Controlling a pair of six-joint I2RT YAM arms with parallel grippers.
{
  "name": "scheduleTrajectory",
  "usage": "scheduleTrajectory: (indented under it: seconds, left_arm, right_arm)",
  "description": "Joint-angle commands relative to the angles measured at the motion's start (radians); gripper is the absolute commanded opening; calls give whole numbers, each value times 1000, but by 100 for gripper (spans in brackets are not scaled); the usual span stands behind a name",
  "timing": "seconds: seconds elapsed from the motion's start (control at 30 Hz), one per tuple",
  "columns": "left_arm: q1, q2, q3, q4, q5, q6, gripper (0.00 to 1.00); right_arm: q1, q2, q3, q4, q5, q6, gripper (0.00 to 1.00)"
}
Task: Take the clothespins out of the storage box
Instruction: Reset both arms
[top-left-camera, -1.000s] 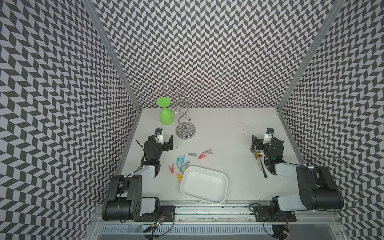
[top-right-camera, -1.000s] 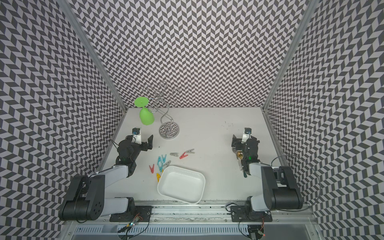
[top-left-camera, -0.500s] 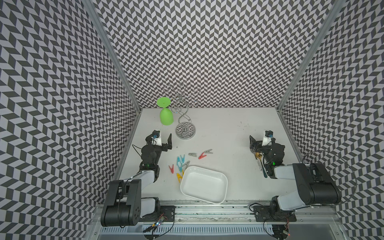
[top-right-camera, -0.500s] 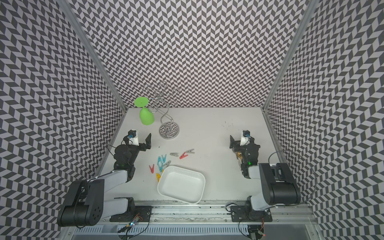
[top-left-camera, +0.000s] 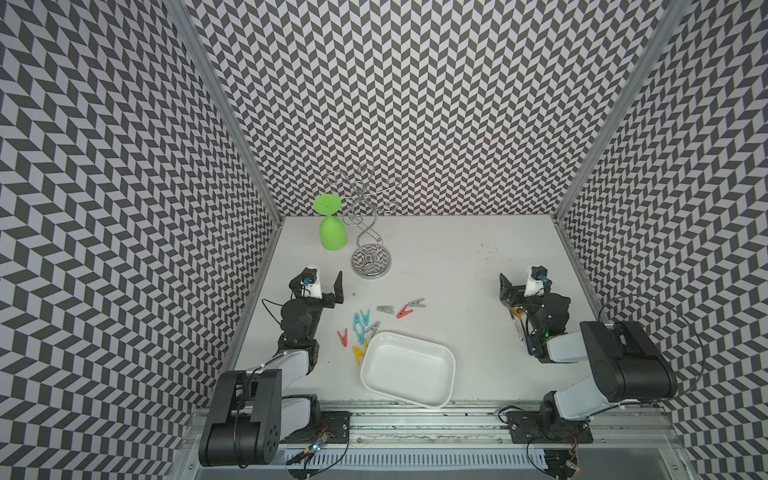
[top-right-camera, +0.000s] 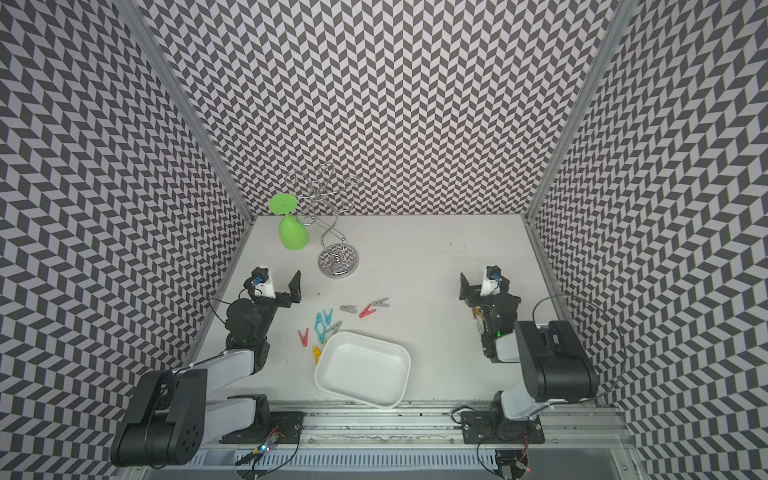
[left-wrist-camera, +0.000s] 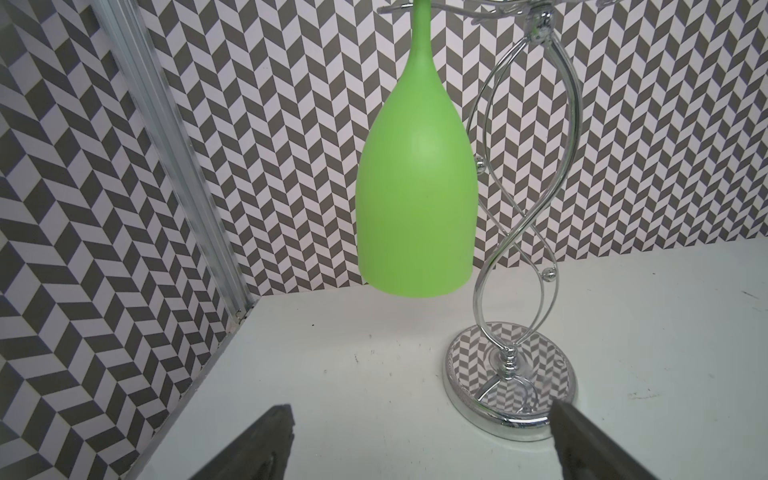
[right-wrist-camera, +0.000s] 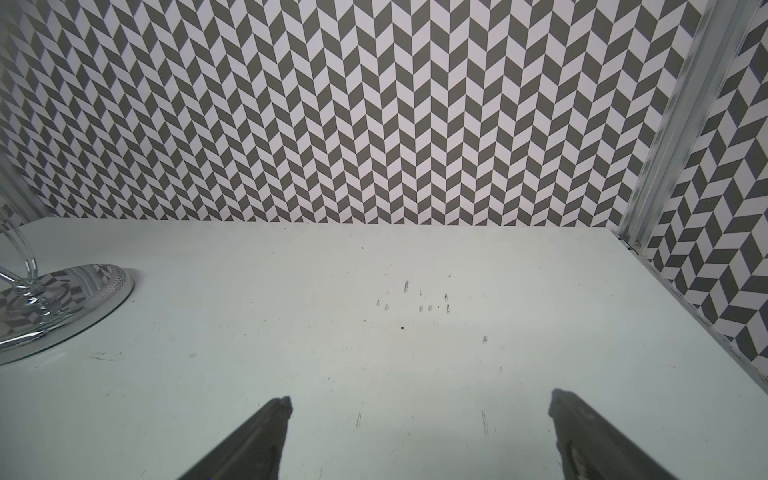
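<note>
Both my claws are spread wide with nothing in them. Left claw (left-wrist-camera: 420, 413) is up high at the left side of the table (top-left-camera: 457, 266), facing the chrome stand (top-left-camera: 371, 262) with a green glass (top-left-camera: 332, 237) hanging upside down off it. Right claw (right-wrist-camera: 419, 405) is over on the right, pointing at bare table. The box (top-left-camera: 409, 368) sits near-centre by the front rail. The pegs (top-left-camera: 360, 326) I can see all lie on the table, just left of and beyond the box. The yellow ones are right up against its left rim.
</note>
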Motion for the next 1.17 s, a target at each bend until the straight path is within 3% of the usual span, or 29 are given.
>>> scheduleTrajectory:
  seconds: [0.0, 0.47, 1.13]
  left_arm:
    - [5, 22, -31, 71, -1, -17, 100]
    - [-5, 325, -19, 358, 24, -23, 100]
    - [-30, 305, 6, 272, -74, -29, 100]
  right_arm:
    - [-1, -15, 15, 24, 8, -2, 99]
    - [5, -14, 17, 19, 25, -6, 100]
    - [6, -13, 19, 18, 28, -6, 99]
